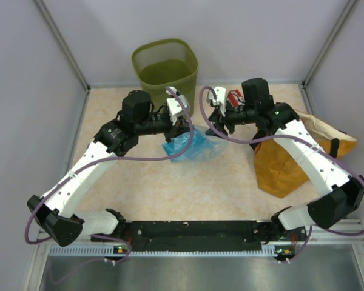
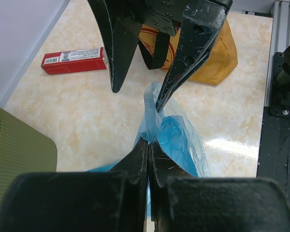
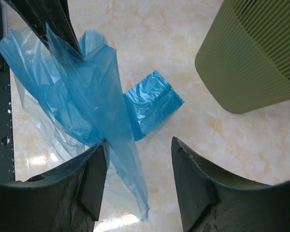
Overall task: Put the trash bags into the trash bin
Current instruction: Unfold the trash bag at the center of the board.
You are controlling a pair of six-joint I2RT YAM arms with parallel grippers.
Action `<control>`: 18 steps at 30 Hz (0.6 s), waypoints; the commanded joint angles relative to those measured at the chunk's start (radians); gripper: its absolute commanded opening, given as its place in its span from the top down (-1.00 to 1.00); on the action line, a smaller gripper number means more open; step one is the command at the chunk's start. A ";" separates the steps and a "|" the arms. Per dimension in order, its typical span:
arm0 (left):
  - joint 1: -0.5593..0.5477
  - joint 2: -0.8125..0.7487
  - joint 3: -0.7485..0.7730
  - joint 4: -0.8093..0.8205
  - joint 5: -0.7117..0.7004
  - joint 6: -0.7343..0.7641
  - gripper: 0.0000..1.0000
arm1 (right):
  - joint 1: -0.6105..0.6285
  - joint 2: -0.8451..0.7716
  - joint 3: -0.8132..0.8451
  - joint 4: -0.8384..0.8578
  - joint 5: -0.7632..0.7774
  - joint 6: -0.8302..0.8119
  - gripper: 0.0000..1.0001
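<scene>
The left gripper (image 2: 148,143) has its fingers pressed together on a thin, crinkly blue trash bag (image 3: 82,92). The right gripper (image 3: 140,143) has its fingers spread, and the film hangs between them. A small folded square bag (image 3: 152,104) lies flat beside the ribbed olive trash bin (image 3: 251,53).

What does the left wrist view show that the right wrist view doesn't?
Left wrist only: the red box and orange sack. Right wrist only: a small folded blue bag lying uncovered on the table. Both: the big blue bag pinched by the shut left gripper, the open right gripper at its film, and the green bin.
</scene>
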 commanded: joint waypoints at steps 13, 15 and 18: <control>0.001 0.005 0.049 0.040 0.081 -0.045 1.00 | 0.058 0.023 -0.024 0.098 0.015 0.024 -0.09; -0.002 0.010 0.049 0.042 0.086 -0.052 1.00 | 0.068 0.031 -0.023 0.110 0.010 0.034 -0.09; -0.002 0.013 0.047 0.046 0.090 -0.055 1.00 | 0.079 0.043 -0.024 0.124 0.009 0.043 -0.02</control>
